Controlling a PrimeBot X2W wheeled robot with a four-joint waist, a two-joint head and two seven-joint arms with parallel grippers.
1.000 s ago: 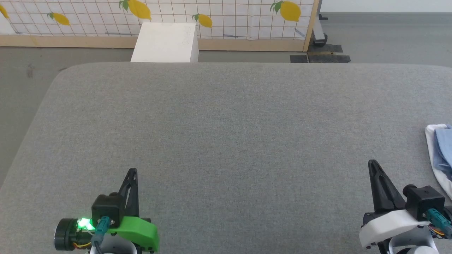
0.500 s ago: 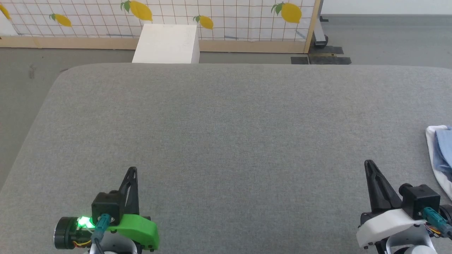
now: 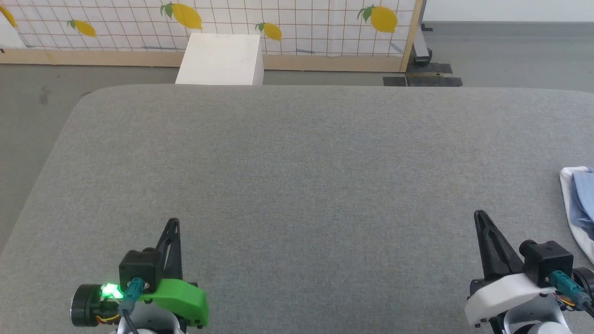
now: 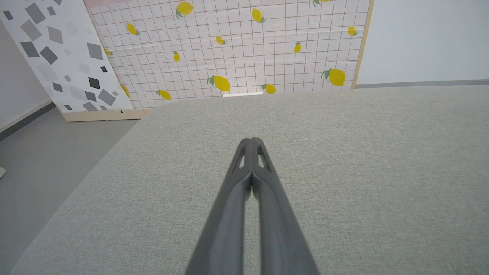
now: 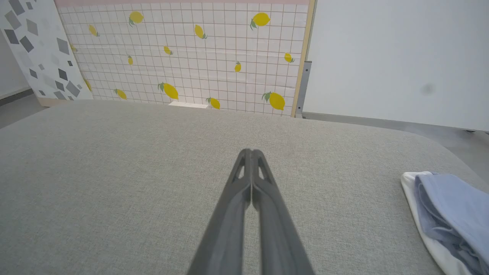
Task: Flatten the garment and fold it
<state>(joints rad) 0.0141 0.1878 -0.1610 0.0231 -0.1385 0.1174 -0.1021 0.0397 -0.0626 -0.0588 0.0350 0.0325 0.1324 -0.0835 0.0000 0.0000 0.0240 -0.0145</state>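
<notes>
Grey tabletop, garment at right edge, long axis near-to-far; left and right jaws closed, empty.

The robot's head tips up a touch, so the white box and the far edge of the grey fabric-covered table sit slightly lower in its view. The right gripper, long dark fingers together, edges sideways towards the table's middle, leaving a little more gap to the crumpled light blue and white garment. The left gripper creeps forward a hair.
</notes>
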